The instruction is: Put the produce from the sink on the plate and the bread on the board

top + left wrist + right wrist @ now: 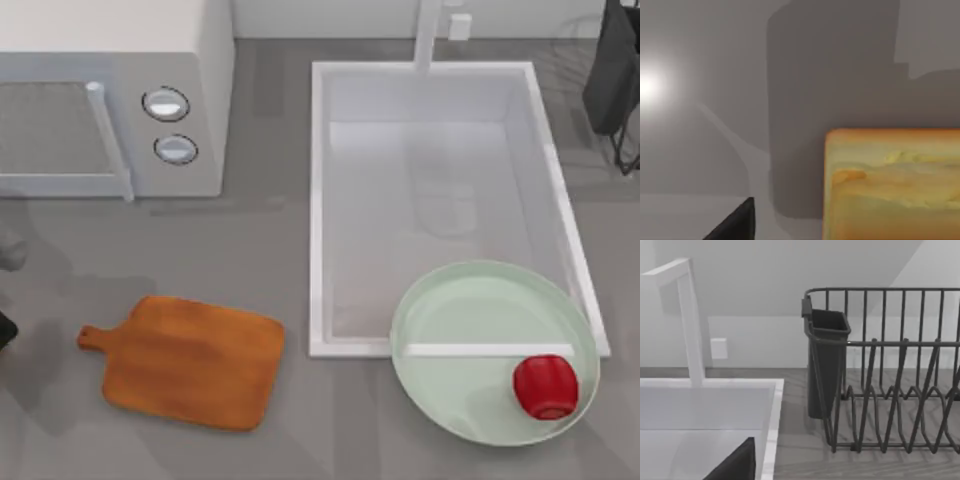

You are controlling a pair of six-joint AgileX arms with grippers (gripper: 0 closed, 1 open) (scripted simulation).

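The red bell pepper [546, 386] sits on the pale green plate [440, 310] near its right rim, the plate lying over the sink's [318, 200] front right corner near the table's front edge. The wooden cutting board [190, 362] lies bare at the table's front left, in front of the microwave [110, 95]. In the left wrist view the toast [892, 185] fills one corner close to the camera — whether the left gripper is wide, narrow or holding it cannot be told — while the right wrist view looks at the faucet [687, 315] and a dark dish rack [890, 370], the right gripper's state likewise unclear.
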